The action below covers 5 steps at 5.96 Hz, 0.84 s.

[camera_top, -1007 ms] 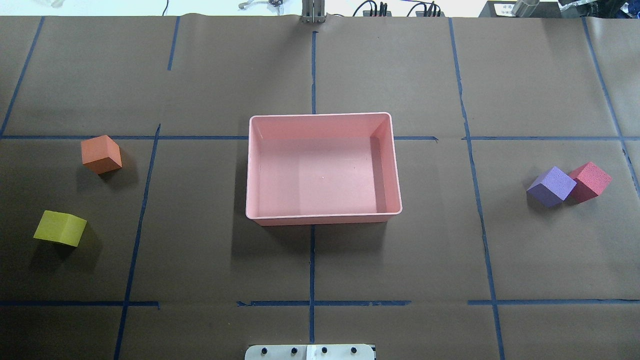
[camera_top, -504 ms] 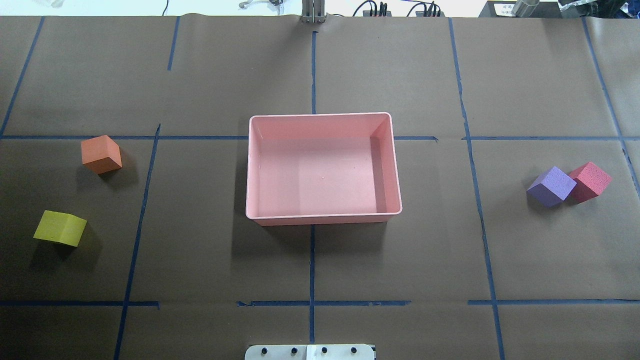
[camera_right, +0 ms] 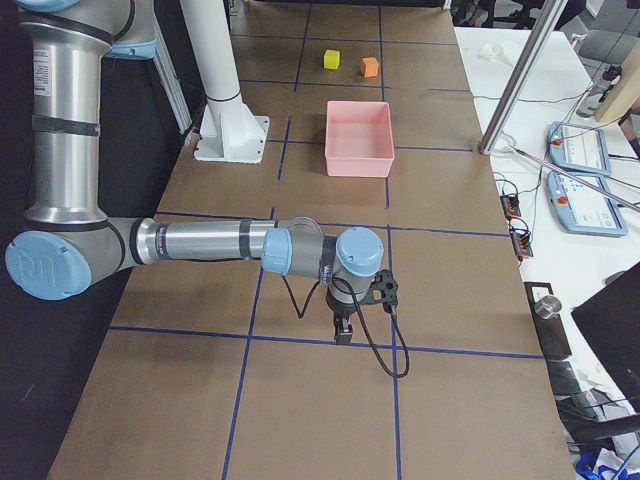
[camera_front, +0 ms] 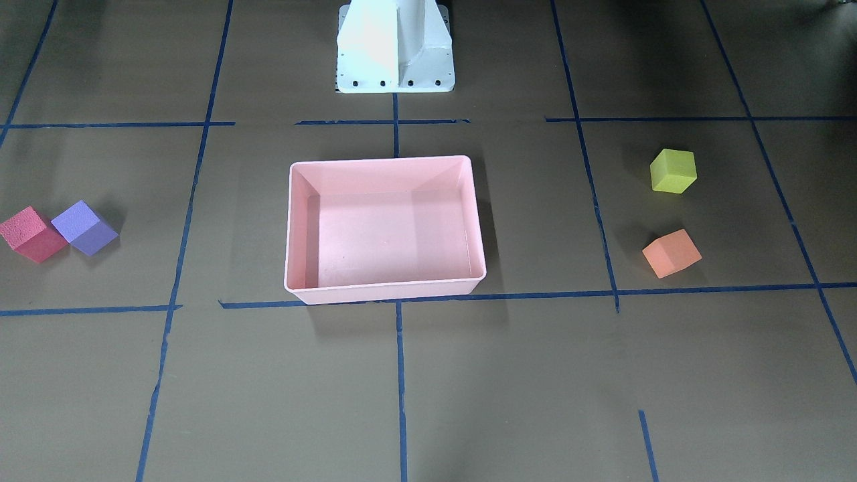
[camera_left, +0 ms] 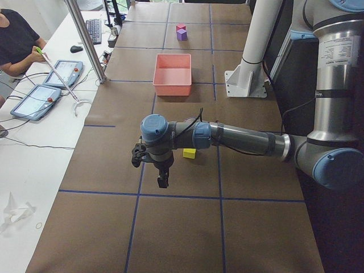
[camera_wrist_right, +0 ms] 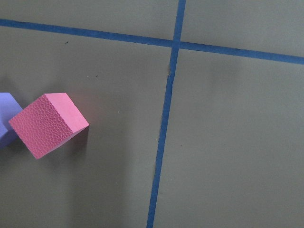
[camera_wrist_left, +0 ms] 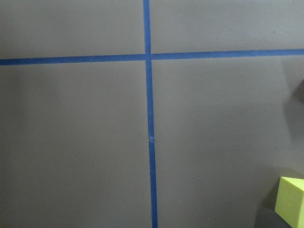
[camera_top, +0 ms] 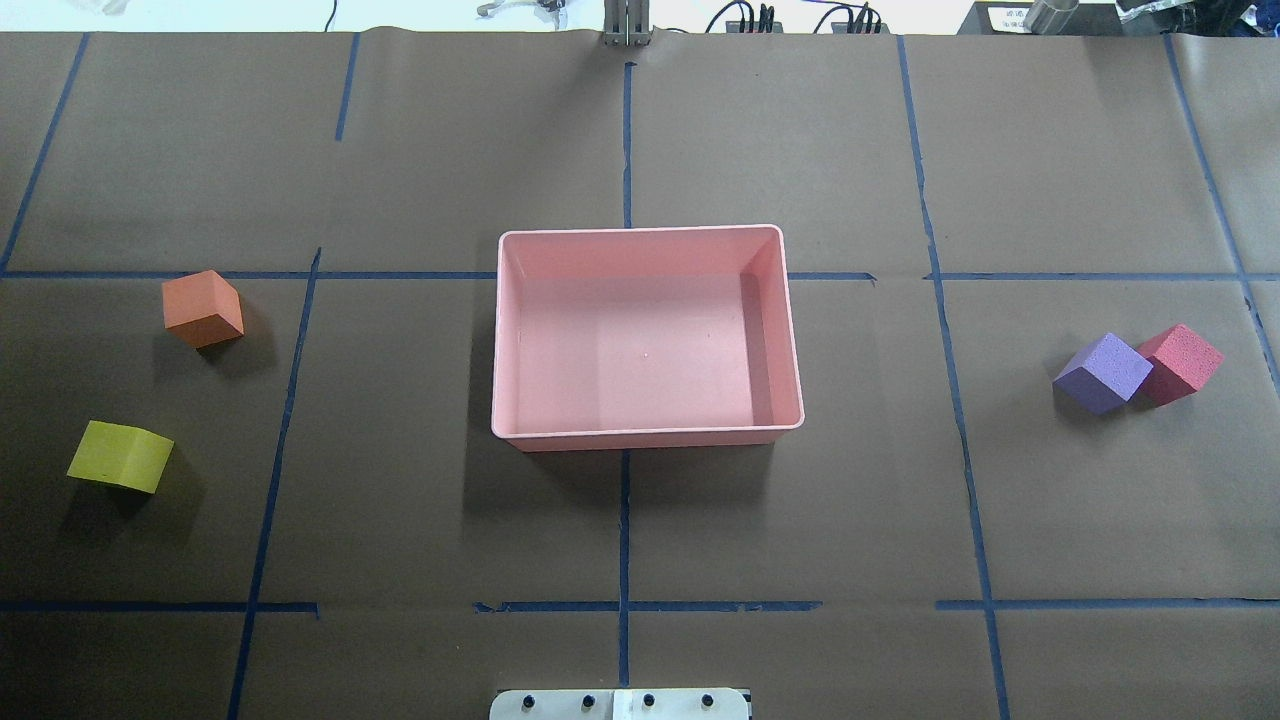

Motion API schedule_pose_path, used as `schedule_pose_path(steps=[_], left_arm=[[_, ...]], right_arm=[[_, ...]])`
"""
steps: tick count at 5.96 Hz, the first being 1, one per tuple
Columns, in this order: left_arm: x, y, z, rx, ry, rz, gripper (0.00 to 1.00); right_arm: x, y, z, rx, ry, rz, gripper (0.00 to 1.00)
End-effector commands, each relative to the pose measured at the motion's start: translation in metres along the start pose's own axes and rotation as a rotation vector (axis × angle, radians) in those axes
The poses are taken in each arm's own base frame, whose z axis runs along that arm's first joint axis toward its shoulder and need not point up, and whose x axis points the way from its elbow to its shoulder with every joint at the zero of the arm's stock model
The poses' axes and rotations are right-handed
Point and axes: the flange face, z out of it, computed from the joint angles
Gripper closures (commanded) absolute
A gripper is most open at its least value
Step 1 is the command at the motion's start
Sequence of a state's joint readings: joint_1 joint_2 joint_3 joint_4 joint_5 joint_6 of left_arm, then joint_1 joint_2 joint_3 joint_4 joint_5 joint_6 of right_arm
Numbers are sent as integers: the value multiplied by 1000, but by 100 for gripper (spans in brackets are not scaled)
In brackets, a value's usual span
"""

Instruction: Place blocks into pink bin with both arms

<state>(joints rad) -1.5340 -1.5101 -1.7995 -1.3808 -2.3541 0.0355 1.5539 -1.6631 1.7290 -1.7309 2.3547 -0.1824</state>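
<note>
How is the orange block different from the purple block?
Colour: the orange block is orange, the purple block is purple.
Neighbours: the orange block sits alone, apart from the yellow-green block; the purple block touches the red block.
Side: the orange block lies on the robot's left of the pink bin, the purple block on its right.
Both are small cubes of like size, resting on the table outside the bin.

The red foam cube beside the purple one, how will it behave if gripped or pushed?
The red foam cube shows a pitted, spongy surface, so it probably grips well and gives slightly. Its flat faces make rolling unlikely. It appears to touch the purple foam cube, so a push may shift both.
</note>
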Motion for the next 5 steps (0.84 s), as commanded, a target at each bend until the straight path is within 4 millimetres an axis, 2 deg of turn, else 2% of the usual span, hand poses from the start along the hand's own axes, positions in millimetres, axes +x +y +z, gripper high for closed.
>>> schedule_pose_path(steps=[1, 2, 3, 5], left_arm=[[2, 0, 0, 2, 7, -1, 0], [1, 1, 1, 0, 5, 9, 0], [2, 12, 4, 1, 32, 16, 0], [10, 9, 10, 45, 54, 85, 0]], right_arm=[[1, 1, 1, -3, -2, 1, 0], [1, 1, 2, -4, -4, 3, 0], [-4, 0, 5, 0, -68, 6, 0], [-28, -7, 9, 18, -158, -42, 0]])
